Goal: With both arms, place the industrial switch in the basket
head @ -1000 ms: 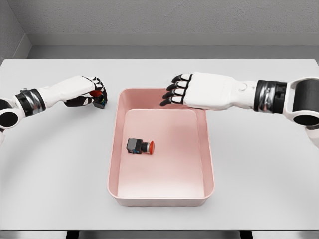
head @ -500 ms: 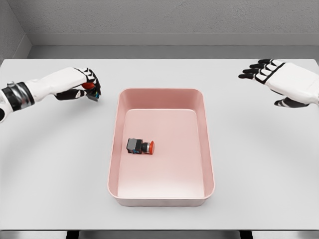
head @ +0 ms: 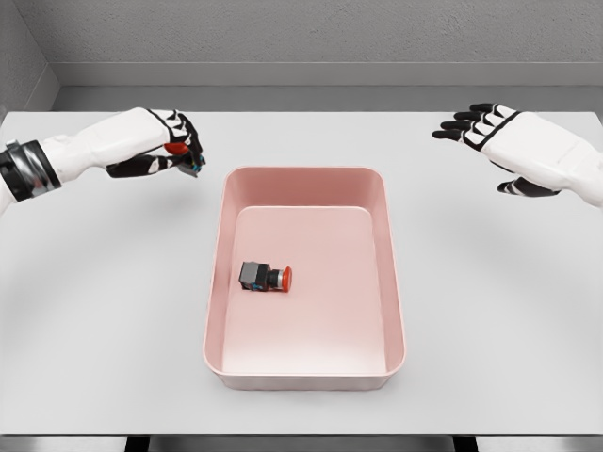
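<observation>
A pink basket (head: 396, 282) stands in the middle of the white table. Inside it, left of centre, lies one industrial switch (head: 265, 277) with a black body and a red button. My left hand (head: 174, 151) hovers just beyond the basket's far left corner, shut on a second industrial switch (head: 186, 155) whose red button and dark body show between the fingers. Off to the far right my right hand (head: 485, 132) hangs above the table with its fingers spread, holding nothing.
The white table (head: 104, 301) ends at a front edge along the bottom of the view. A grey wall runs behind the table's far edge.
My right hand pulled away from above the basket to the far right, then edged slightly back left. My left hand, still holding its switch, drew back left, then rose and returned toward the basket corner.
</observation>
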`<state>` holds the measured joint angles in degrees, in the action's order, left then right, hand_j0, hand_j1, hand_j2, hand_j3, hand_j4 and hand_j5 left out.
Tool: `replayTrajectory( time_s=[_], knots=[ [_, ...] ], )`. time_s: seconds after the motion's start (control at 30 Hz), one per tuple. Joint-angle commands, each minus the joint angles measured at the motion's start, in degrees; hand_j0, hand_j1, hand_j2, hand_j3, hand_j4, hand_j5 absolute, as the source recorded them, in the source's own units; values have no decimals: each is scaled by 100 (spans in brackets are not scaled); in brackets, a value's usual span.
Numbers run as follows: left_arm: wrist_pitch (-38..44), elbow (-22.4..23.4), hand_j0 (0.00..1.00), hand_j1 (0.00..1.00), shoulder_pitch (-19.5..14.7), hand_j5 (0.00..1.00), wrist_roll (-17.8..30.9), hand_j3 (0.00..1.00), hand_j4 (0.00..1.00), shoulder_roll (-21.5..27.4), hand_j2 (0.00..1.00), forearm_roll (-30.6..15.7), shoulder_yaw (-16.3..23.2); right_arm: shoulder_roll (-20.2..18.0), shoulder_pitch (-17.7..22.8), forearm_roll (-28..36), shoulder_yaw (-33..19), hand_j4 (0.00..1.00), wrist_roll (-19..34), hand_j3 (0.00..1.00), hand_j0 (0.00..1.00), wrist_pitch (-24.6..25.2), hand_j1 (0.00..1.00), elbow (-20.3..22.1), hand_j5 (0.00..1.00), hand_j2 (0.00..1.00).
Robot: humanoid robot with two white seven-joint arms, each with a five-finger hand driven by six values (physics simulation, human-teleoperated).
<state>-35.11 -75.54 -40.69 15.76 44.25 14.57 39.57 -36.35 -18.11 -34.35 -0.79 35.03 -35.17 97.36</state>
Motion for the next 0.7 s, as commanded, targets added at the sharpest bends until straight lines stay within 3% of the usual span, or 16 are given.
replayTrajectory(
  time_s=[0.0, 0.4, 0.67],
  knots=[
    [11, -154, 46, 46, 0, 46, 6, 46, 46, 31, 46, -69, -46, 5, 0, -19, 0, 100, -3, 100, 100, 17, 100, 11, 100, 100],
    [11, -1050, 46, 46, 53, 46, 6, 46, 46, 137, 46, -130, -73, 93, 44, -72, 123, 100, -3, 100, 100, 17, 100, 11, 100, 100],
    [11, -1973, 46, 46, 220, 46, 24, 46, 46, -13, 46, -130, -37, 251, 62, -142, 141, 100, -3, 100, 100, 17, 100, 29, 100, 100]
  ],
)
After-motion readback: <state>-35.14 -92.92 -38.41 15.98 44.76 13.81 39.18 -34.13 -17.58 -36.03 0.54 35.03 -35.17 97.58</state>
